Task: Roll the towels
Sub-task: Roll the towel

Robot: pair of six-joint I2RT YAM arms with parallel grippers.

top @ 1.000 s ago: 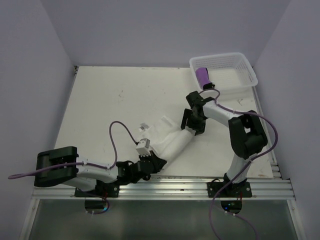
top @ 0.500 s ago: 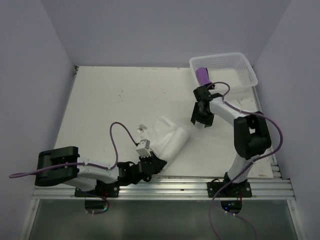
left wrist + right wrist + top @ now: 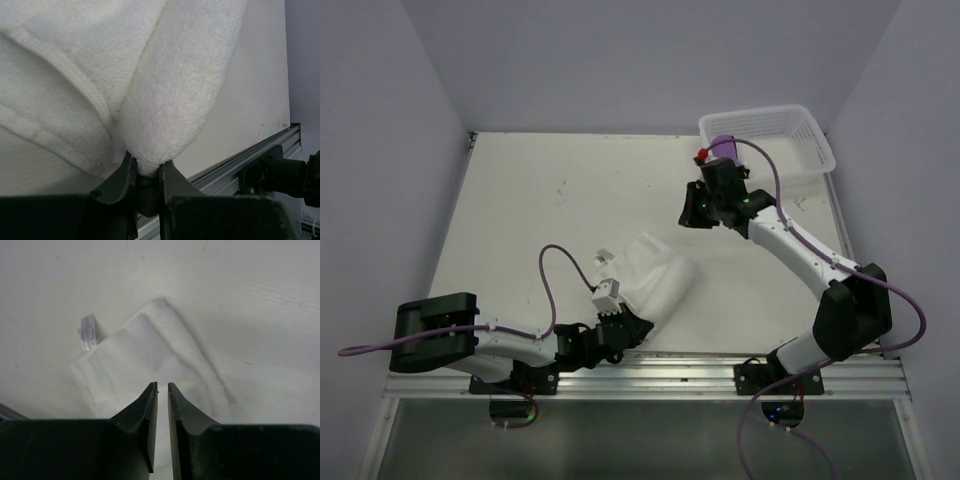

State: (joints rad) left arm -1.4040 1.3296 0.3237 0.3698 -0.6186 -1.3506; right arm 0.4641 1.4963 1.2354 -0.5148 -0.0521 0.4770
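The white towel (image 3: 655, 278) lies loosely bunched on the table, left of centre and near the front. My left gripper (image 3: 623, 322) is shut on its near corner, and the left wrist view shows the plush fold (image 3: 175, 75) pinched between the left gripper (image 3: 147, 167) jaws. The purple towel (image 3: 723, 150) lies rolled in the basket's left end, partly behind my right arm. My right gripper (image 3: 697, 206) hangs above the table behind the white towel (image 3: 145, 355). In the right wrist view the right gripper (image 3: 162, 385) has its jaws nearly together, with only a thin slit and nothing between them.
A white perforated basket (image 3: 800, 113) stands at the back right corner. A small label (image 3: 604, 256) sticks out of the white towel's left side. An aluminium rail (image 3: 670, 368) runs along the table's near edge, close to the left gripper.
My right gripper has left the white towel's far end, lifted and swung back towards the basket while its jaws closed. The left gripper has not moved.
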